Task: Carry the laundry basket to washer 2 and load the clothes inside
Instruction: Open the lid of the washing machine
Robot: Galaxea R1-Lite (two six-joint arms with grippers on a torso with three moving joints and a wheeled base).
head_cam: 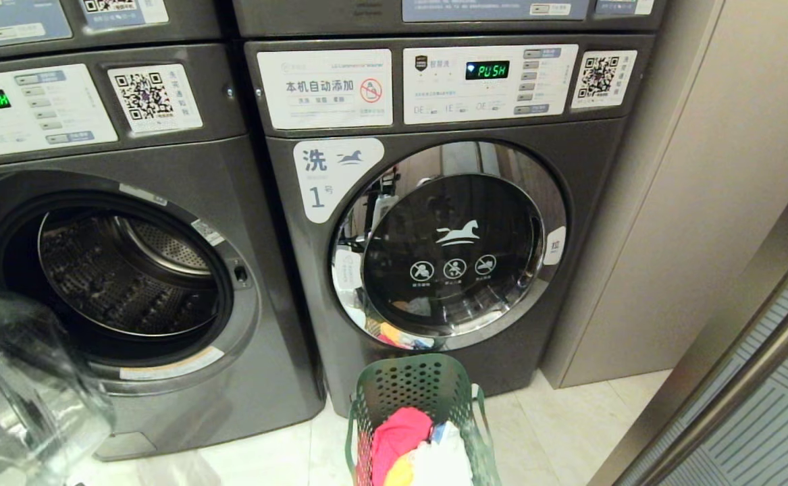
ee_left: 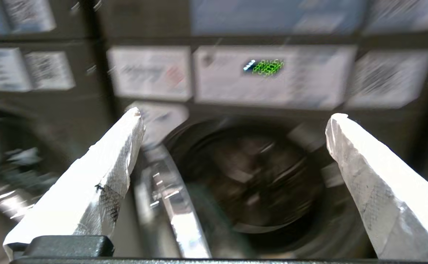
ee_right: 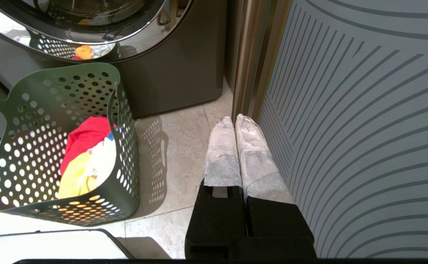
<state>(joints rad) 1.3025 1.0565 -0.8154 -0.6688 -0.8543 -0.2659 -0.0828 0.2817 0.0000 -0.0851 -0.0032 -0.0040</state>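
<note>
The dark-green laundry basket (head_cam: pixel 415 386) stands on the floor in front of the closed washer labelled 1 (head_cam: pixel 434 256). The clothes (head_cam: pixel 402 432) lie in it: red-pink, yellow and white pieces. In the right wrist view the basket (ee_right: pixel 26 157) and clothes (ee_right: pixel 85 154) sit to one side of my right gripper (ee_right: pixel 234 118), which is shut and empty just above the floor. My left gripper (ee_left: pixel 236 115) is open and empty, pointing at that closed washer's door (ee_left: pixel 258 183). A grey washer (head_cam: pixel 130 270) on the left has its door open. Its number does not show, so I cannot tell whether it is washer 2.
The open door's glass (head_cam: pixel 22 391) juts out at the lower left. A beige wall (head_cam: pixel 691 202) and a striped panel (ee_right: pixel 364 128) close off the right side, next to my right gripper. Pale floor tiles (head_cam: pixel 569 432) lie around the basket.
</note>
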